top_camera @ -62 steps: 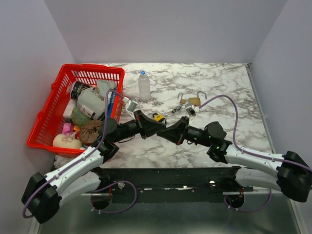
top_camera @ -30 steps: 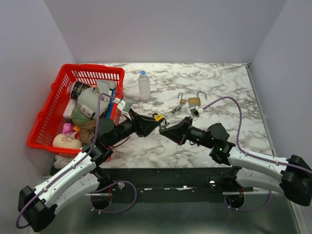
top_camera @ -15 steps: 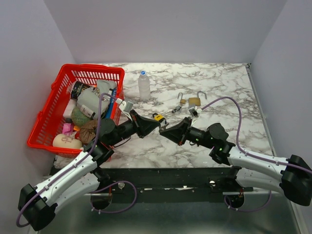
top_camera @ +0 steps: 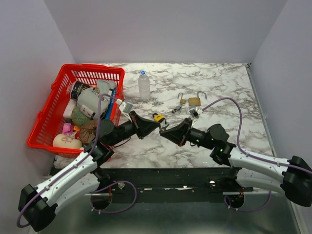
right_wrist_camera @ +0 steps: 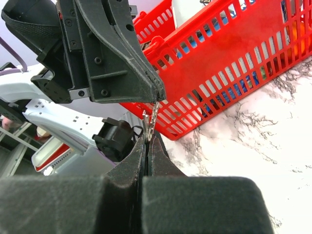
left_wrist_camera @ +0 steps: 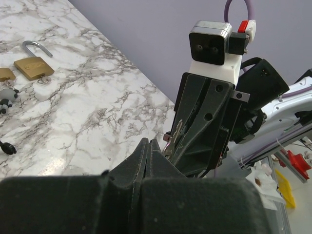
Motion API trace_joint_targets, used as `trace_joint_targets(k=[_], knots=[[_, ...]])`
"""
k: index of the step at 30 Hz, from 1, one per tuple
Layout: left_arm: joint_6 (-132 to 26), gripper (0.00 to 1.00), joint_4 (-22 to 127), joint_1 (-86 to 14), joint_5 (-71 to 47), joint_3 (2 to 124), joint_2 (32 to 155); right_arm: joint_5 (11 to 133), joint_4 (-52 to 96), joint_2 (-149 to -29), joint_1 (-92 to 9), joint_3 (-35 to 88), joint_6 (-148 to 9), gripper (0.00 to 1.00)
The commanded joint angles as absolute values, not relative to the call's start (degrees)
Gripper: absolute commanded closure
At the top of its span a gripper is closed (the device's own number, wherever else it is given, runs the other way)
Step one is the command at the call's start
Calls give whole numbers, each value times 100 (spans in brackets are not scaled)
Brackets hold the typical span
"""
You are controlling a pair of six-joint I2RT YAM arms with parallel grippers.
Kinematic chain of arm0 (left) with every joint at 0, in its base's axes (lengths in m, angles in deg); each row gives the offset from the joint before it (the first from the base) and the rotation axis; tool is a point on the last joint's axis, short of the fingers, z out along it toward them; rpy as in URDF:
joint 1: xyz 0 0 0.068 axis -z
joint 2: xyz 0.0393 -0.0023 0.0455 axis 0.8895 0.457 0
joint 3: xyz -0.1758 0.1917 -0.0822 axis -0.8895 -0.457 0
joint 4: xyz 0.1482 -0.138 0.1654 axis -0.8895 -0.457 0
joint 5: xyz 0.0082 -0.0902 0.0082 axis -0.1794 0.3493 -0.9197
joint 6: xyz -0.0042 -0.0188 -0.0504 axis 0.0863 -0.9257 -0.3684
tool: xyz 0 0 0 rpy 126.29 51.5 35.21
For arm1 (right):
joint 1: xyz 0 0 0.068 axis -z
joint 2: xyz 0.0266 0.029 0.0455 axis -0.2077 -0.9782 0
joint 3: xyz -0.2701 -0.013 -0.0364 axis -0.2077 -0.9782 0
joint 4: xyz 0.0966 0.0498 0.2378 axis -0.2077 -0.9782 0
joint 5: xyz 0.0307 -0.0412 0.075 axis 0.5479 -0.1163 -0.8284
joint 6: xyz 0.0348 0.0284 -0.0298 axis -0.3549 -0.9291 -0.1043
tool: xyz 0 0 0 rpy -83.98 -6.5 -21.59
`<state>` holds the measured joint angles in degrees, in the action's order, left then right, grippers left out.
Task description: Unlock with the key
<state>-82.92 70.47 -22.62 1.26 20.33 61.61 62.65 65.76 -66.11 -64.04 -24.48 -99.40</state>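
- Two black-and-white robot arms reached in from the near edge of a white, grey-veined marble tabletop [top_camera: 219, 83] and met tip to tip above its middle.
- The right gripper [right_wrist_camera: 147, 141] had its fingers pressed closed on a small silver key [right_wrist_camera: 150, 121], whose metal stuck out past the fingertips.
- The left gripper [left_wrist_camera: 148, 146] had its fingers shut flat together, tips just beside the key. Whether they pinched it could not be told.
- A small yellow and black object [top_camera: 157, 117] lay on the tabletop just beyond the meeting grippers; what it was could not be told.
- A short beaded chain [top_camera: 175, 110] lay farther back, to the right of it.
- A brass padlock with a raised silver shackle [top_camera: 194, 101] lay beyond the chain, well apart from the key.
- A smaller brass padlock [top_camera: 182, 101] lay just left of the first.
- A clear plastic bottle with a blue-and-white cap [top_camera: 144, 86] stood upright farther back, to the left.
- A red plastic mesh basket [top_camera: 92, 73], filled with mixed household items, sat along the left side of the tabletop.
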Motion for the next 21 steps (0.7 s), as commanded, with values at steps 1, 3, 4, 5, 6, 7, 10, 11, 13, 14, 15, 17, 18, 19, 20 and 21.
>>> trace_joint_targets(k=[1,3,4,5,6,7,10,11,13,14,15,17,18,19,20,21], knots=[[-8265,100,6896,-2255,31,1845,5920,6565,6663,-6460,-6411,-2485,-9950,99],[-8265,100,6834,-2255,-126,1810,5849,6609,6655,-6434,-6402,-2493,-9967,99],[-8265,100,6817,-2255,-180,1801,5762,6609,6663,-6417,-6411,-2502,-9976,99],[-8265,100,6747,-2255,-250,1792,5726,6626,6663,-6408,-6402,-2511,-9985,99],[-8265,100,6712,-2247,-320,1784,5691,6635,6672,-6399,-6402,-2511,-9994,99],[-8265,100,6694,-2255,-329,1766,5656,6618,6672,-6399,-6402,-2511,-9985,99],[-8300,100,6720,-2264,-268,1731,5664,6600,6690,-6390,-6402,-2520,-9994,99],[-8317,100,6729,-2256,-242,1731,5664,6592,6698,-6407,-6411,-2520,-10002,99],[-8335,100,6729,-2256,-215,1731,5673,6574,6742,-6408,-6411,-2537,-10011,99],[-8344,100,6755,-2264,-207,1739,5664,6556,6769,-6399,-6411,-2537,-10011,99],[-8344,100,6755,-2264,-198,1748,5655,6530,6778,-6399,-6402,-2546,-10020,99],[-8352,80,6720,-2264,-259,1801,5629,6504,6795,-6399,-6411,-2546,-10020,99],[-8379,70,6711,-2264,-277,1810,5620,6486,6813,-6399,-6411,-2546,-10029,99],[-8379,60,6711,-2264,-285,1810,5585,6477,6822,-6399,-6411,-2546,-10029,99],[-8361,51,6729,-2264,-294,1810,5576,6451,6822,-6408,-6411,-2537,-10020,99],[-8335,38,6729,-2264,-286,1792,5576,6442,6830,-6408,-6402,-2537,-10011,99]])
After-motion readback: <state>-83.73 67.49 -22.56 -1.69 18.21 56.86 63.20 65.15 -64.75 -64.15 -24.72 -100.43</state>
